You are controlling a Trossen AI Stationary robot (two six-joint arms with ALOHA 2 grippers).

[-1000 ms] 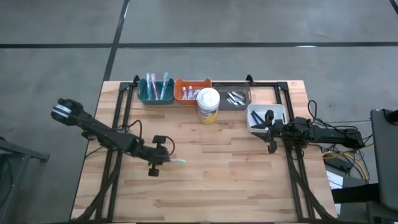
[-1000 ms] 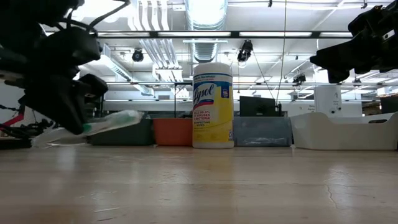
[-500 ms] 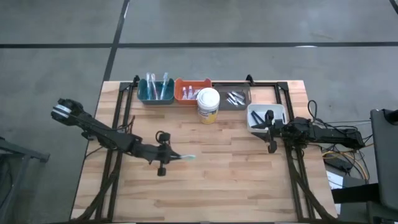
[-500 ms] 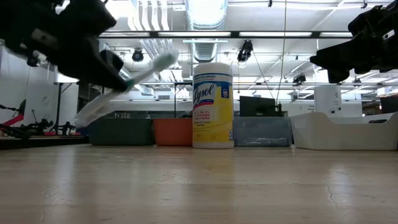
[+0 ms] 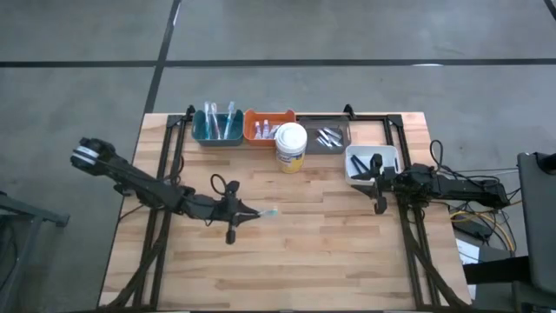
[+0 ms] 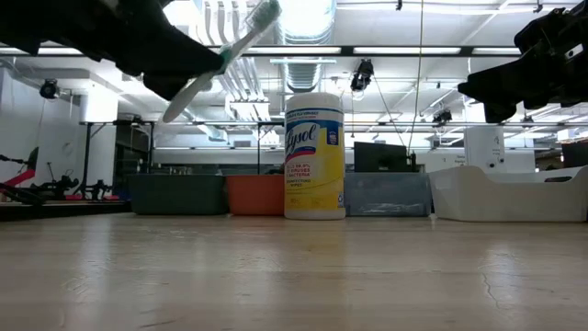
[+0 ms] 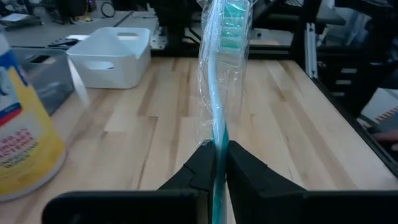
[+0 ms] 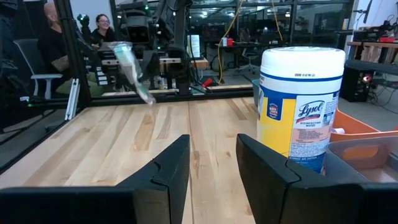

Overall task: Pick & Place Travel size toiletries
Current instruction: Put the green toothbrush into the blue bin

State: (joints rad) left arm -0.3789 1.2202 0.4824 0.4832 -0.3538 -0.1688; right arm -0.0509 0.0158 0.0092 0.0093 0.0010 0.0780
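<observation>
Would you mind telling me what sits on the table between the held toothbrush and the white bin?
In the high view, only bare wood lies between the toothbrush in the left gripper and the white bin; the wipes canister stands off that line.

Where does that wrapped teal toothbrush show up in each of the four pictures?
High view: toothbrush at the left pincer, mid-table.
Low view: upper left, slanting up, off the table.
Left wrist view: centre, clamped between the fingers.
Right wrist view: far left, held aloft.
Shared landmark: the yellow wipes canister.
</observation>
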